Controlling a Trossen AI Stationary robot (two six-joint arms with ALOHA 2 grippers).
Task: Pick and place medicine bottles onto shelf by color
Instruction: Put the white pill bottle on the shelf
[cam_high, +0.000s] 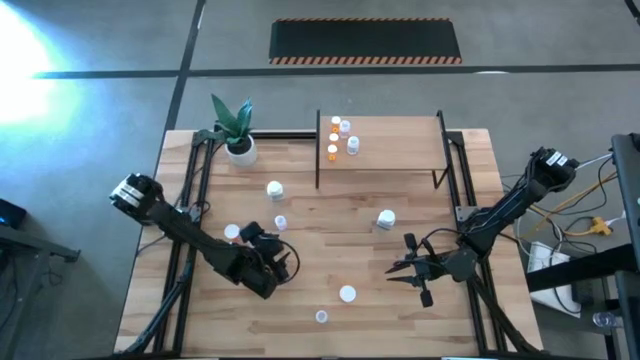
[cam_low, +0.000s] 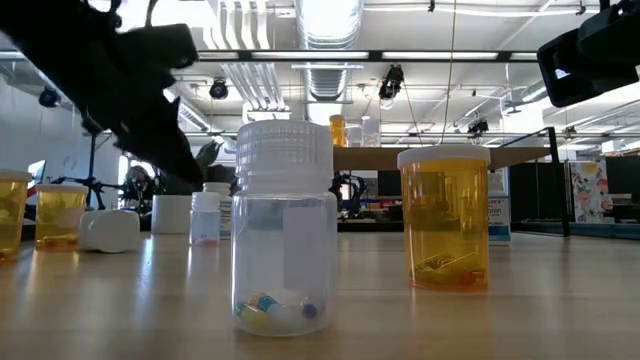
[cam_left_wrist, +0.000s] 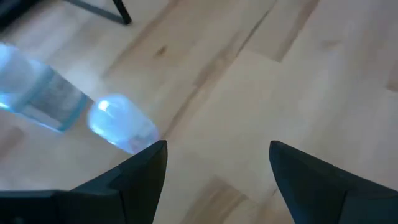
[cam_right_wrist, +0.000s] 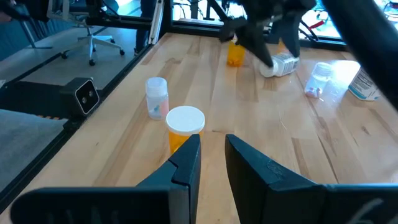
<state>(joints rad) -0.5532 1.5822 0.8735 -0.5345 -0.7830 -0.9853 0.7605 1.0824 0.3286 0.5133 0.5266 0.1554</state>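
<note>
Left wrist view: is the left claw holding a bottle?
No: the left claw stands open over bare tabletop, with a clear bottle standing beside it.

We see the shelf (cam_high: 385, 145), a light-wood board between thin black posts, carrying five small white-capped bottles (cam_high: 343, 139) clustered at its left end, some orange. Nearer than the shelf, more bottles stand scattered: a clear one (cam_low: 284, 228) holding pills, an orange one (cam_low: 444, 217) beside it, and one lying on its side (cam_right_wrist: 279, 65).

Desk (cam_high: 330, 255): light wood, smooth satin finish. Medicine bottles (cam_low: 284, 228): glossy translucent plastic, ribbed white caps. Jaws: matt black.
</note>
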